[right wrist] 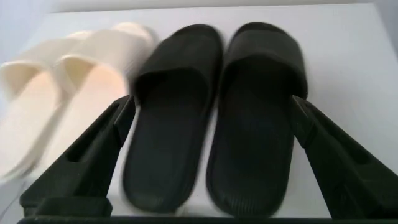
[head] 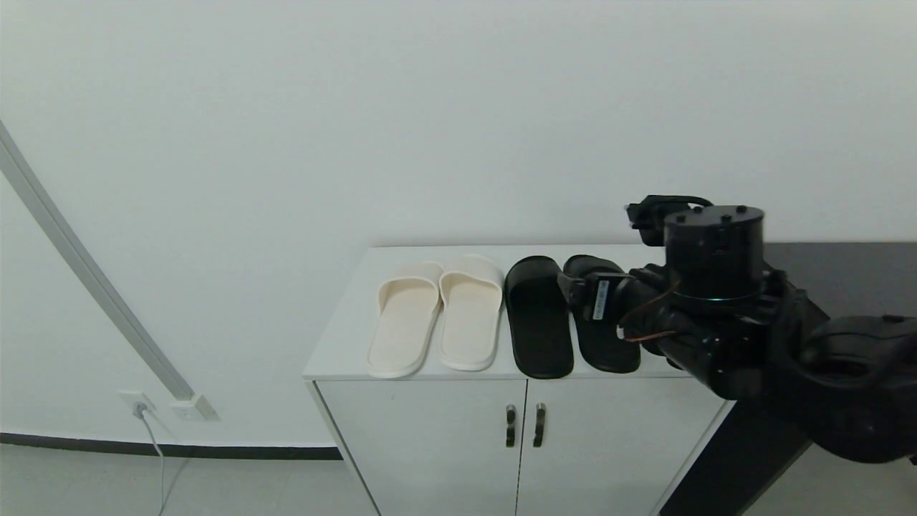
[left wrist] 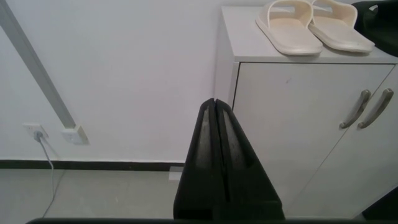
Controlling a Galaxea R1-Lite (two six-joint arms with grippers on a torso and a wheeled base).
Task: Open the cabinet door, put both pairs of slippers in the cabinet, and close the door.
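On the white cabinet's top (head: 344,337) a cream pair of slippers (head: 437,315) lies left of a black pair (head: 566,322), all side by side with heels toward the front edge. Both doors (head: 430,444) are closed, their two handles (head: 524,424) meeting in the middle. My right gripper (head: 584,290) hovers over the black pair; in the right wrist view it (right wrist: 211,102) is open wide, its fingers (right wrist: 81,155) flanking the black slippers (right wrist: 211,118). My left gripper (left wrist: 215,109) is shut and empty, held low off the cabinet's left front corner (left wrist: 233,93), with the cream slippers (left wrist: 314,25) above it.
A grey conduit (head: 71,251) runs diagonally down the wall to a socket with a cable (head: 140,405) left of the cabinet. A dark piece of furniture stands beside the cabinet's right side. Open floor (head: 179,487) lies to the left.
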